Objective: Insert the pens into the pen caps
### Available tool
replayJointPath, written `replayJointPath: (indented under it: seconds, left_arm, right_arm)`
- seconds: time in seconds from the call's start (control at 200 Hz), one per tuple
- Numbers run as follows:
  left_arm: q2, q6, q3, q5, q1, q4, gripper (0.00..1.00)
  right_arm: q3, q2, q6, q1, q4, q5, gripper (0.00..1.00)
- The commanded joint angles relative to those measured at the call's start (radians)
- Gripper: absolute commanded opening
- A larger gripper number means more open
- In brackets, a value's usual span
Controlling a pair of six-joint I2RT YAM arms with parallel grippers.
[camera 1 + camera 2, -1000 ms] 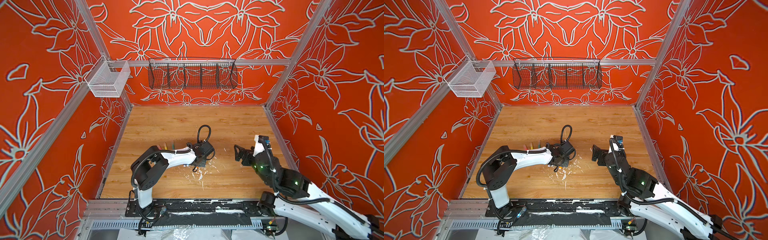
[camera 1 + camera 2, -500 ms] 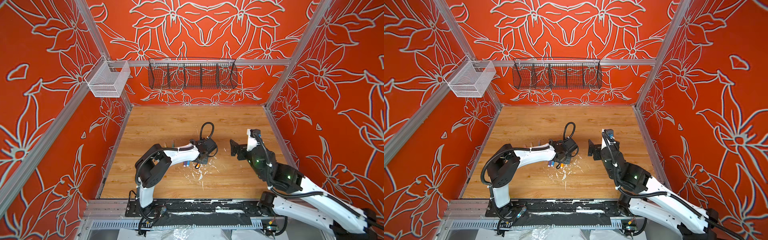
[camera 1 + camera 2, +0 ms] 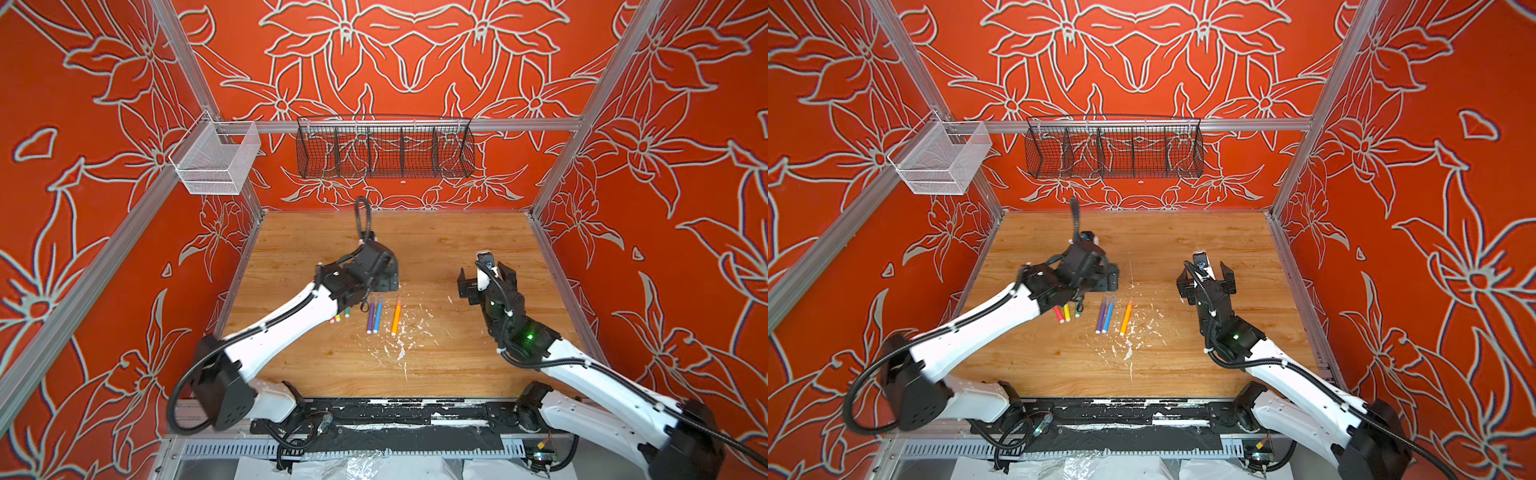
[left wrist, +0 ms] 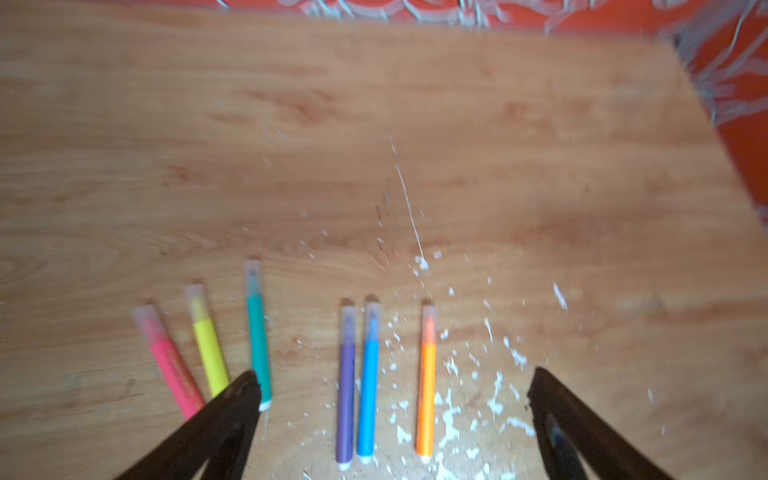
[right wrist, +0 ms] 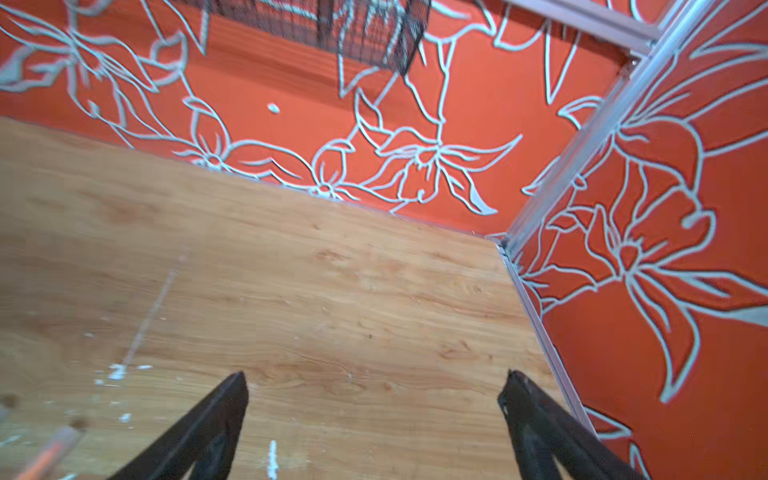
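Six pens lie in a row on the wooden table, each with a clear pen cap on its far tip. In the left wrist view they are red-pink (image 4: 168, 365), yellow (image 4: 209, 353), green (image 4: 258, 340), purple (image 4: 345, 390), blue (image 4: 368, 386) and orange (image 4: 426, 386). The orange pen's cap (image 4: 429, 322) shows faintly. Both top views show purple (image 3: 370, 316), blue (image 3: 1108, 313) and orange (image 3: 396, 316). My left gripper (image 4: 392, 374) (image 3: 386, 276) hangs open above the row, holding nothing. My right gripper (image 5: 376, 376) (image 3: 485, 277) is open over bare wood to the right.
White flecks and scratches (image 3: 399, 345) scatter the table around the orange pen. A black wire basket (image 3: 384, 145) hangs on the back wall. A white mesh basket (image 3: 216, 162) hangs at the left. Red walls close in the table on three sides.
My left gripper has gone from shut to wide open and drawn up and back from the pens, which now lie uncovered. The right gripper shifted slightly towards the back, still open.
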Motion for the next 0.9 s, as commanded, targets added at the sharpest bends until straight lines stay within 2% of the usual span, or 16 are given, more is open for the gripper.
replayJointPath:
  seconds: [0.0, 0.05, 0.08, 0.15, 0.225, 0.28, 0.365, 0.42, 0.445, 0.465, 0.505, 0.61, 0.665, 0.751, 0.831, 0.896]
  left_arm:
    - [-0.113, 0.23, -0.199, -0.17, 0.071, 0.271, 0.99]
    - [-0.165, 0.397, -0.345, -0.199, 0.099, 0.479, 0.92]
    - [-0.19, 0.466, -0.418, -0.239, 0.111, 0.59, 1.0]
    - [-0.234, 0.563, -0.546, -0.276, 0.166, 0.73, 0.98]
    - [-0.236, 0.547, -0.643, -0.244, 0.269, 0.803, 0.98]
    - [-0.197, 0.501, -0.68, -0.197, 0.358, 0.817, 0.98]
    - [-0.091, 0.487, -0.751, -0.203, 0.445, 0.933, 0.98]
    - [-0.005, 0.535, -0.816, -0.19, 0.491, 1.142, 0.99]
    - [0.002, 0.504, -0.791, -0.248, 0.488, 1.093, 0.99]
    - [0.0, 0.483, -0.771, -0.245, 0.49, 1.042, 0.98]
    - [-0.01, 0.481, -0.776, -0.173, 0.51, 1.032, 0.98]
    - [-0.047, 0.48, -0.84, -0.001, 0.539, 1.135, 0.98]
    - [-0.016, 0.465, -0.876, 0.099, 0.584, 1.224, 0.98]
    - [0.076, 0.432, -0.862, 0.101, 0.62, 1.285, 0.98]
    - [0.07, 0.421, -0.861, 0.144, 0.638, 1.25, 0.98]
    - [0.092, 0.423, -0.881, 0.147, 0.641, 1.316, 0.98]
  right_arm:
    - [-0.077, 0.107, -0.087, -0.049, 0.219, 0.008, 0.98]
    - [-0.12, 0.2, -0.11, -0.084, 0.353, 0.021, 0.98]
    - [-0.124, 0.26, -0.12, -0.109, 0.409, 0.016, 0.98]
    - [-0.104, 0.384, -0.186, -0.139, 0.473, 0.044, 0.98]
    - [-0.078, 0.483, -0.233, -0.156, 0.493, 0.095, 0.98]
    - [-0.093, 0.54, -0.232, -0.189, 0.549, 0.056, 0.98]
    - [-0.087, 0.603, -0.242, -0.229, 0.583, -0.006, 0.98]
    - [-0.063, 0.602, -0.239, -0.232, 0.518, -0.047, 0.98]
    - [-0.055, 0.601, -0.235, -0.239, 0.491, -0.074, 0.98]
    - [-0.049, 0.599, -0.232, -0.246, 0.477, -0.088, 0.98]
    - [-0.043, 0.593, -0.221, -0.259, 0.453, -0.115, 0.98]
    - [-0.036, 0.556, -0.185, -0.309, 0.376, -0.245, 0.98]
    - [-0.043, 0.532, -0.166, -0.339, 0.354, -0.31, 0.98]
    - [-0.07, 0.49, -0.135, -0.381, 0.365, -0.377, 0.97]
    - [-0.129, 0.438, -0.084, -0.435, 0.423, -0.426, 0.98]
    - [-0.255, 0.399, 0.028, -0.56, 0.587, -0.525, 0.98]
